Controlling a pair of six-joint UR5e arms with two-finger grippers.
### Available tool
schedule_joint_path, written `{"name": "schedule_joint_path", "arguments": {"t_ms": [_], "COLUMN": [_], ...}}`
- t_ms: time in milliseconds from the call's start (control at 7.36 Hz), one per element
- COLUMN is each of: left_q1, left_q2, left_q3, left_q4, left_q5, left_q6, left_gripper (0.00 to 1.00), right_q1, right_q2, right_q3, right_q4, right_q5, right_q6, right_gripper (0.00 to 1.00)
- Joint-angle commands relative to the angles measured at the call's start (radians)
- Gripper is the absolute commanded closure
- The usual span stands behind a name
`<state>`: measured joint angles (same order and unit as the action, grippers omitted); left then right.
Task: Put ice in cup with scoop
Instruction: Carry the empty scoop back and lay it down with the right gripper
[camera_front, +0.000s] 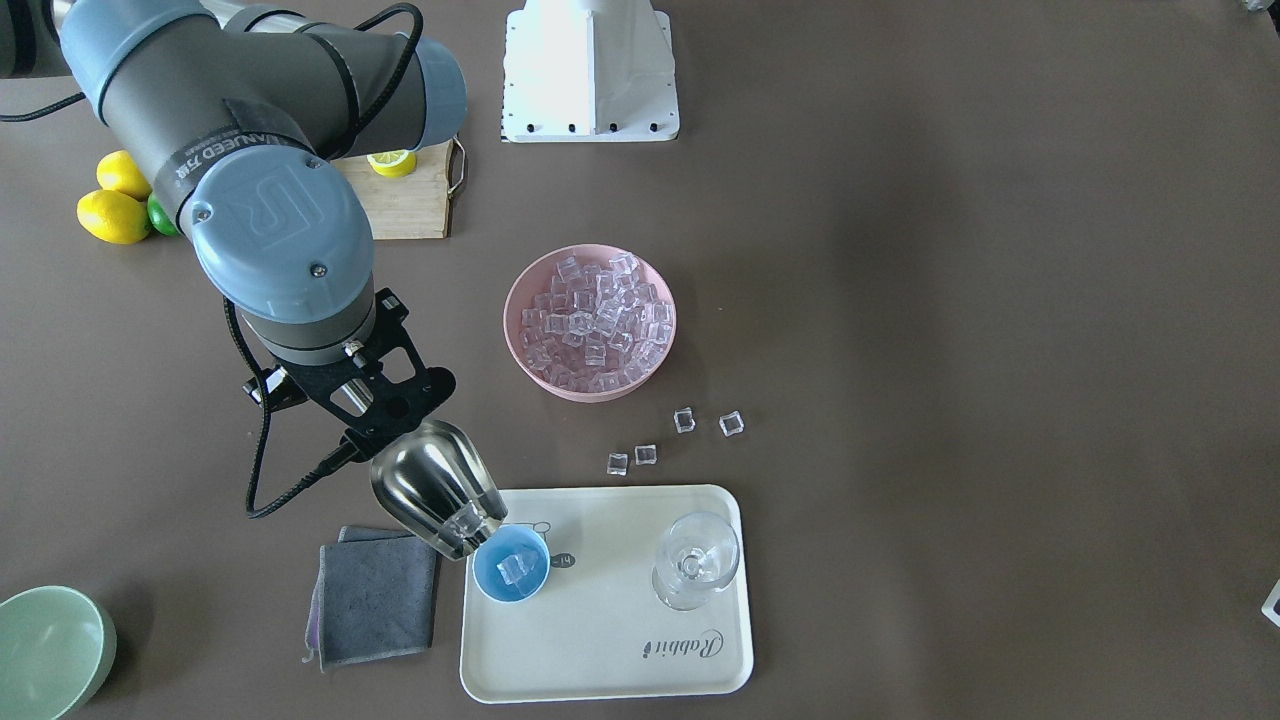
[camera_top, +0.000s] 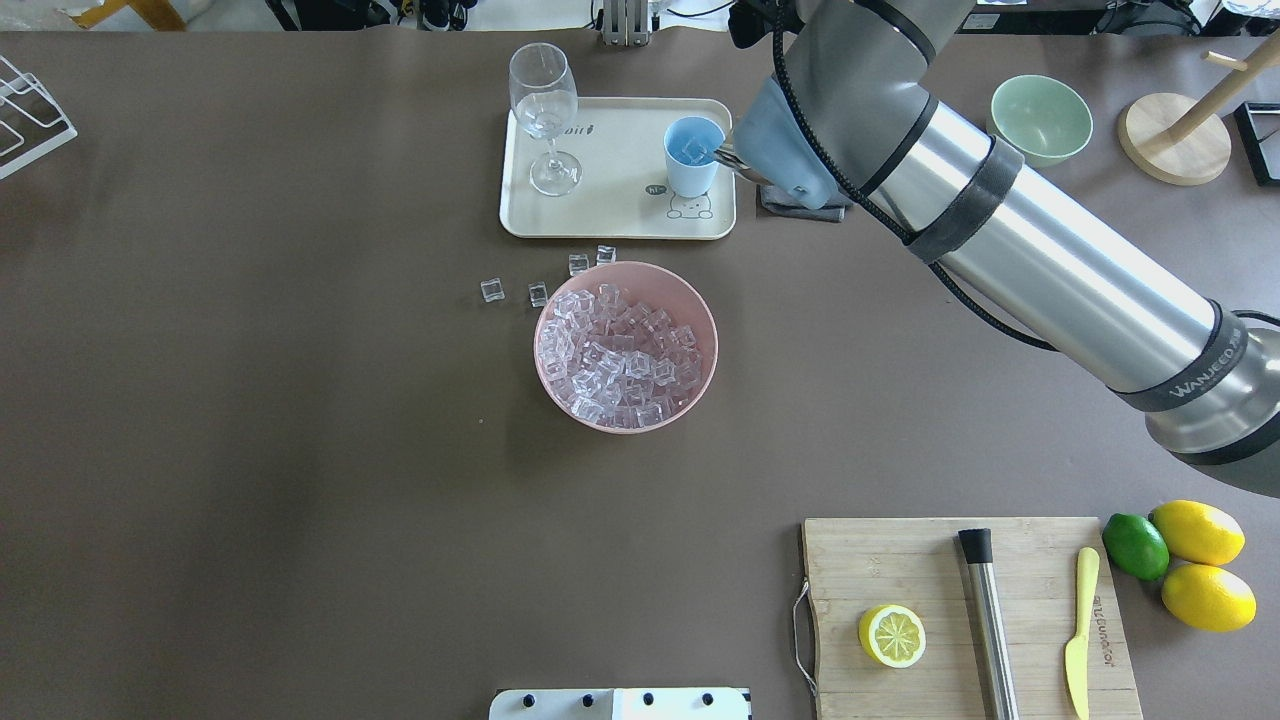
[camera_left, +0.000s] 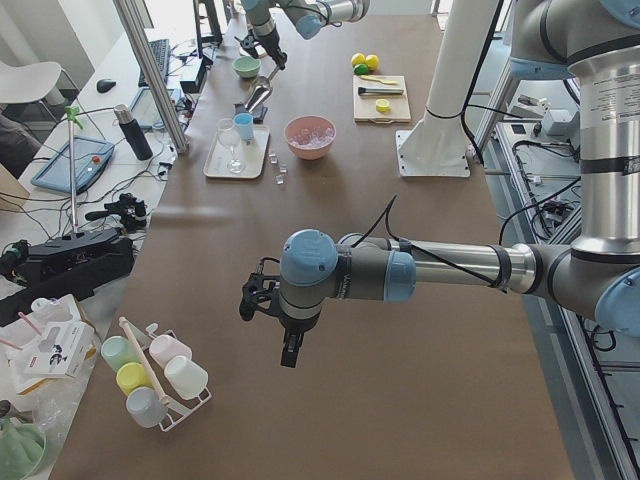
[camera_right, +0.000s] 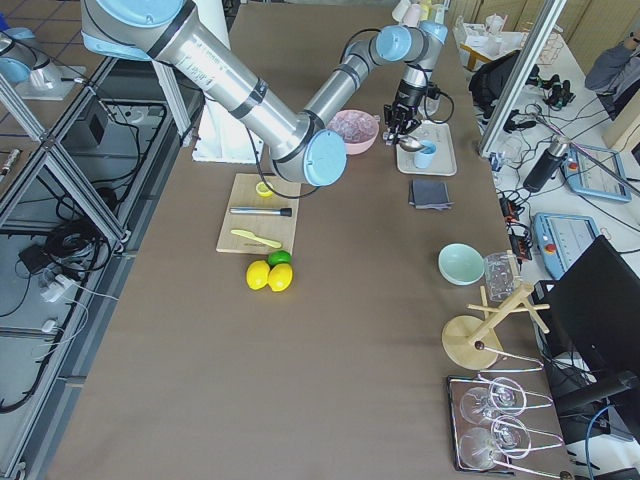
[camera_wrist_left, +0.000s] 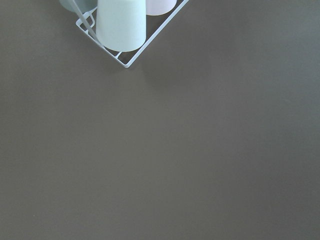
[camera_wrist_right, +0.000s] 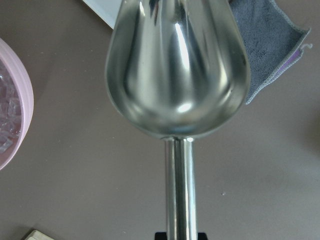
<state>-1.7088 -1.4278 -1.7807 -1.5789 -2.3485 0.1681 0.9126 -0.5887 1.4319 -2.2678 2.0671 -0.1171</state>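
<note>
Ice lies in the light-blue cup, a few cubes on its floor. Another cube or two sit at the lip of the steel scoop, which is tilted mouth-down right over the cup's rim. The right arm's jaws are closed on the scoop's rod handle. The left arm's jaws show only in a side view, so I cannot tell how they stand.

The main risk is a spill. The scoop's mouth looks wider than the cup, so cubes sliding out off-centre would likely strike the rim and skip onto the tray under the cup, or onto the grey cloth just beside it. Four loose cubes lying on the table between the cup and the pink bowl suggest how easily they escape.

A second risk is contact. The cup seems light, and a scoop lip dipping lower or swinging sideways could tip it. The stemmed glass stands well apart from the cup on the same tray and looks safe unless the tray gets shoved.
</note>
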Motion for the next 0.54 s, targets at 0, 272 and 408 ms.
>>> {"name": "schedule_joint_path", "arguments": {"t_ms": [0,272,408], "left_q1": [0.001,0.020,0.018], "left_q2": [-0.003,-0.006,-0.008], "left_q3": [0.024,0.017,0.018], "left_q4": [-0.004,-0.003,-0.003], "left_q5": [0.075,0.068,0.068], "left_q6": [-0.001,-0.005,-0.005], "left_gripper": [0.01,0.01,0.01], "right_q1": [0.008,0.061,0.089], "right_q2": [-0.046,-0.261,-0.375], "right_q3": [0.104,0.356,0.457], "right_q4": [-0.033,-0.021,0.029], "right_q5": [0.004,0.080,0.111], "right_q6": [-0.004,0.084,0.182], "right_gripper": [1.00,1.00,1.00]}}
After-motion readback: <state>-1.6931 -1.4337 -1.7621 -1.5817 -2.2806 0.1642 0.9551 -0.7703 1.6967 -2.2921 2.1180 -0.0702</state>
